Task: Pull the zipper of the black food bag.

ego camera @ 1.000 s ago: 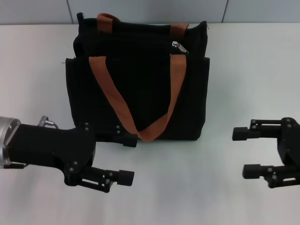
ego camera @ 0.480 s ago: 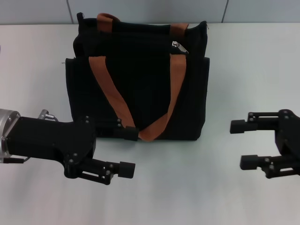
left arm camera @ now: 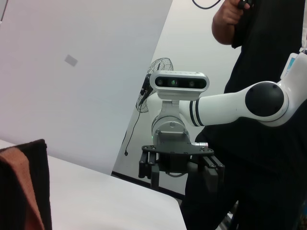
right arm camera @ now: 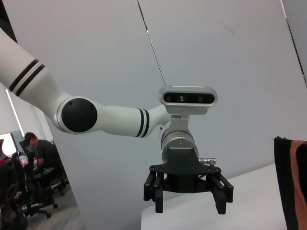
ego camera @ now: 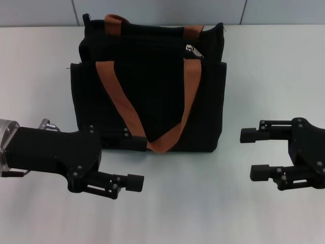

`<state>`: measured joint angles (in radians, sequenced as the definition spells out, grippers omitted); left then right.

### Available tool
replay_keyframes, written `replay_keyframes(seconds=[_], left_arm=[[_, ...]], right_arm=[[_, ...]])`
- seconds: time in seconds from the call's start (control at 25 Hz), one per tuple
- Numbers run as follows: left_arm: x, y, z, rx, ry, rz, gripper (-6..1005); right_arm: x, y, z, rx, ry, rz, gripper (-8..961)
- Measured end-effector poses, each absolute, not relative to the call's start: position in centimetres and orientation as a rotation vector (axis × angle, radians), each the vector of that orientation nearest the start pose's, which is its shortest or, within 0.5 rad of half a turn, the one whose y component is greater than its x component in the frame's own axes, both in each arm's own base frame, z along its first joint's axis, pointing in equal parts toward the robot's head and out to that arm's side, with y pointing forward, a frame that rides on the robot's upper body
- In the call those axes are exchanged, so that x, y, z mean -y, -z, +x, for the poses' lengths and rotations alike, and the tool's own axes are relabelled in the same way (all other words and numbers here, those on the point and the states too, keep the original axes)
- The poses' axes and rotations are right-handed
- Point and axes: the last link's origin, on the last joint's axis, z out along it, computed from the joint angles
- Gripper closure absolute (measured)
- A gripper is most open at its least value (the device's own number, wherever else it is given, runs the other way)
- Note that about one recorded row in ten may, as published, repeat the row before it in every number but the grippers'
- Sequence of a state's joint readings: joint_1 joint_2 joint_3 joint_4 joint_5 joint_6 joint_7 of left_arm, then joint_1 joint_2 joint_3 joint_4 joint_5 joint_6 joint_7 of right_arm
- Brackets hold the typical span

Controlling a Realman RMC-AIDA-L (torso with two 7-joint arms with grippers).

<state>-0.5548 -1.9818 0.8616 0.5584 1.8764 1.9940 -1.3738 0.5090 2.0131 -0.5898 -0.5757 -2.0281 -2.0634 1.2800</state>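
We recorded the black food bag [ego camera: 147,89] standing upright on the white table [ego camera: 274,71], toward its far side and near the middle, with its front panel facing us. The zipper [ego camera: 193,50], a small silver slider, sat on the top track toward the bag's right end, just above the point where the right leg of the front orange-brown handle [ego camera: 152,101] meets the top edge; that handle drooped in a V down the front panel, and a second handle [ego camera: 116,21] showed behind the top rim. We noted the left gripper [ego camera: 137,161] low at the bag's near left corner, its fingers spread apart and holding nothing, the farther finger lying close against the bag's bottom edge, just beside the tip of the hanging handle. The right gripper [ego camera: 253,154] hovered over bare table to the right of the bag, apart from it, fingers likewise parted and empty. Between either gripper and the zipper we listed only the bag's front face and the draped strap.
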Motion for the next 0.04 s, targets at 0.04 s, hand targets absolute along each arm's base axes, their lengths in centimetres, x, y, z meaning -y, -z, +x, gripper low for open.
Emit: replay_keyframes(seconds=[0.04], left_arm=[[-28.11, -1.94, -23.2, 0.48, 1.027, -3.152, 186]], right_arm=[[-26.8, -3.24, 25.15, -0.449, -1.118, -2.995, 226]])
